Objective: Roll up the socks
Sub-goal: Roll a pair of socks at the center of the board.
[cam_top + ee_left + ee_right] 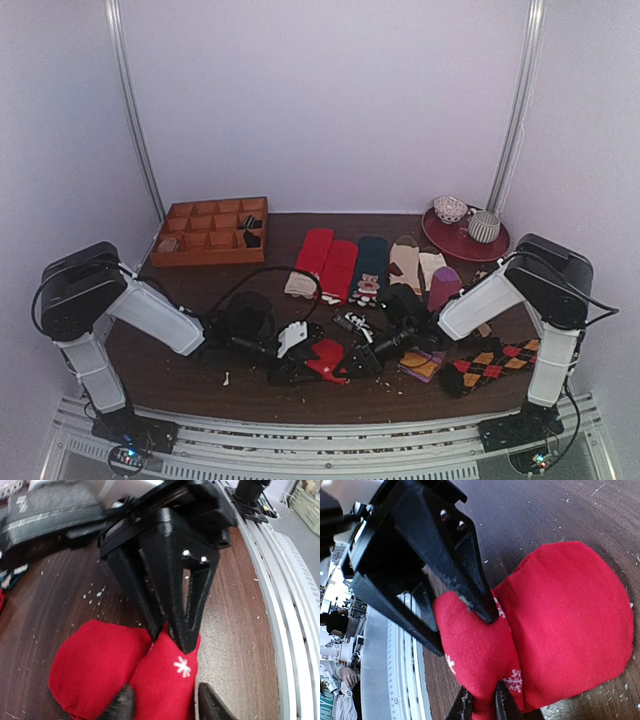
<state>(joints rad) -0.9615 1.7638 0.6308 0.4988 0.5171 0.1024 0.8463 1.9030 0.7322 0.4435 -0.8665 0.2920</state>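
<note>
Socks (pixel 327 358) sit as a red bundle near the table (pixel 250 398) front edge; right gripper (pixel 482 696) pinches one fold, left gripper (pixel 165 700) fingers straddle it, grip impossible to tell

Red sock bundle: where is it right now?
Top view: the red sock bundle lies centre, at the near edge of the table. The right gripper pinches it; the left gripper straddles it.
</note>
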